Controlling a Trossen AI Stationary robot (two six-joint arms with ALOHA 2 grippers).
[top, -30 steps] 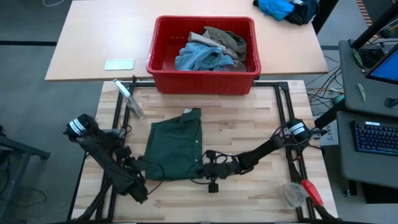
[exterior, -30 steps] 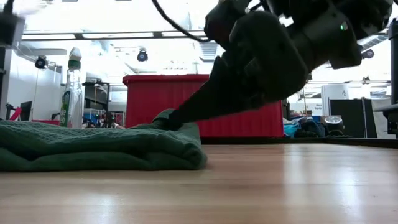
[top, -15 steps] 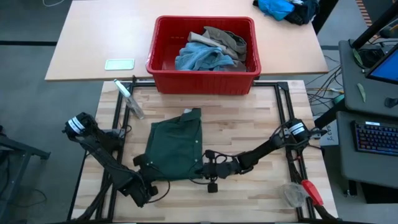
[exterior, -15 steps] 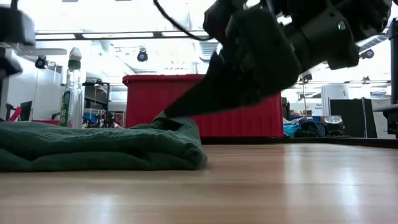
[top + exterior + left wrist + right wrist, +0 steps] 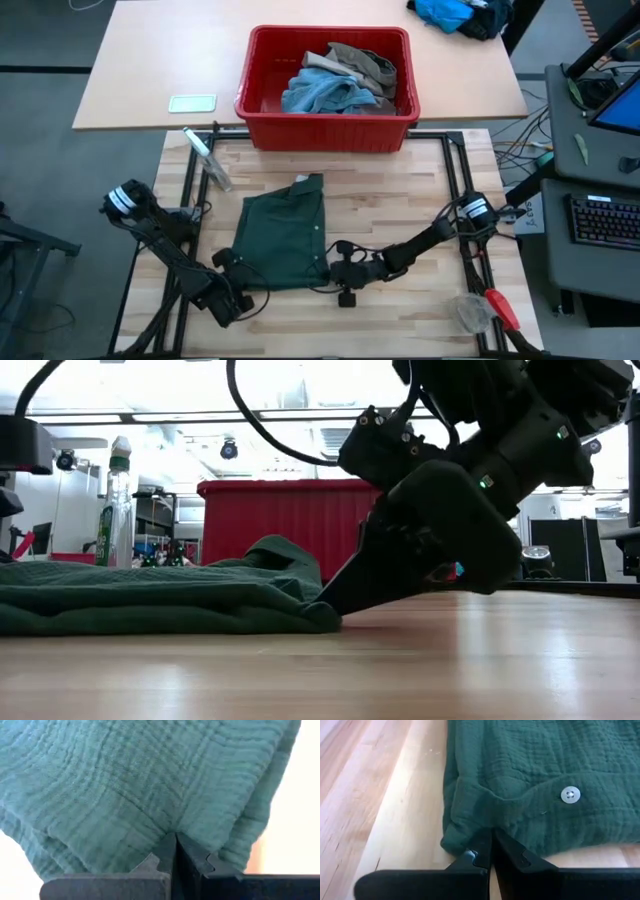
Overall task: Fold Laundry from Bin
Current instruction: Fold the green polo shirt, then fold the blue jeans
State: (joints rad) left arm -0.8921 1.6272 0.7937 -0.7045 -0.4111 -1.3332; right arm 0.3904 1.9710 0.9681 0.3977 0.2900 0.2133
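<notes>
Butcher-block planks make up the near tabletop (image 5: 400, 200), with a paler table behind it carrying the bin (image 5: 327, 88) at its front edge. Inside the bin lie a light blue denim piece (image 5: 320, 93) and a khaki-taupe piece (image 5: 365, 62). The dark green shirt lies flat on the wooden tabletop, a little left of its middle and toward the near edge. The left gripper (image 5: 243, 278) is at the shirt's near left corner, its fingers (image 5: 192, 857) pressed together with their tips against the fabric. The right gripper (image 5: 330, 275) is low at the shirt's near right corner, its fingers (image 5: 507, 852) also together, tips pressed against the hem just beside a white button (image 5: 570, 794). A clear bottle (image 5: 207, 157) lies near the far left corner of the wooden tabletop.
</notes>
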